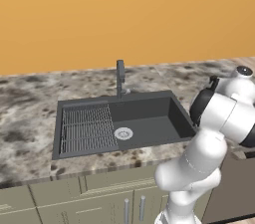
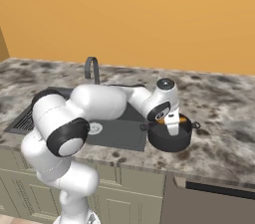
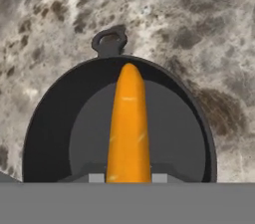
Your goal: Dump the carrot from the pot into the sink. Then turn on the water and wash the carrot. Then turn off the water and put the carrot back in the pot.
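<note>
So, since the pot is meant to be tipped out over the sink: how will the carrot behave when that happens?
The carrot looks stiff, smooth and tapered, so it would probably slide out whole. Being round, it may roll in the sink. It sits between the gripper fingers in the pot; once let go, it could shift early.

Kitchen, rendered. We list: a speckled stone counter [image 1: 30, 123] along an orange wall [image 1: 124, 14]; a dark recessed sink [image 1: 149, 118] with wire rack [image 1: 87, 128], round drain [image 1: 123, 133] and dark faucet [image 1: 120, 76]; grey-green cabinets [image 1: 60, 203] with bar handles below; a pot [image 2: 171, 137] on the counter right of the sink.
</note>
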You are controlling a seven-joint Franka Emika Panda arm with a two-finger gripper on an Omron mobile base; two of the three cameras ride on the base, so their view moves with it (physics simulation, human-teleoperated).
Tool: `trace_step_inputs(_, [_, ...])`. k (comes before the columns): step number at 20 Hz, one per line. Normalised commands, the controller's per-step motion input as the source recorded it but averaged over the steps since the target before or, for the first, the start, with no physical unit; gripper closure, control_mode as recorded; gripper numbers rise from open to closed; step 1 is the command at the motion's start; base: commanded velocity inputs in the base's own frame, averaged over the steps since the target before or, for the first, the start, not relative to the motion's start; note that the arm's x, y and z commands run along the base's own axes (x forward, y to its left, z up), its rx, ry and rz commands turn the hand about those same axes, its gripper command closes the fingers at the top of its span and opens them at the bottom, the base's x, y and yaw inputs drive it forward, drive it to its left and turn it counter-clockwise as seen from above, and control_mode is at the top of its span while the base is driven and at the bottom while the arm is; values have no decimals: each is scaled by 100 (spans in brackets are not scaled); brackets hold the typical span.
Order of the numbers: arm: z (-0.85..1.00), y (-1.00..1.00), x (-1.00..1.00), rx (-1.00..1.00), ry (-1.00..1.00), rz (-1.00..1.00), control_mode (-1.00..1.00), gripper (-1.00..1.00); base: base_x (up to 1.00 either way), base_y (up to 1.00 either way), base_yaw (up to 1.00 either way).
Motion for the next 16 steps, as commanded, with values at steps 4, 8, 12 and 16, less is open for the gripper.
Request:
trace_step_inputs(4, [-33, 0, 0, 1, 0, -12, -100, 100, 0, 0, 0])
trace_step_inputs(8, [-33, 0, 0, 1, 0, -12, -100, 100, 0, 0, 0])
trace_step_inputs(12, [-15, -4, 1, 4, 0, -11, -100, 100, 0, 0, 0])
trace_step_inputs(16, [-11, -17, 8, 5, 0, -9, -100, 100, 0, 0, 0])
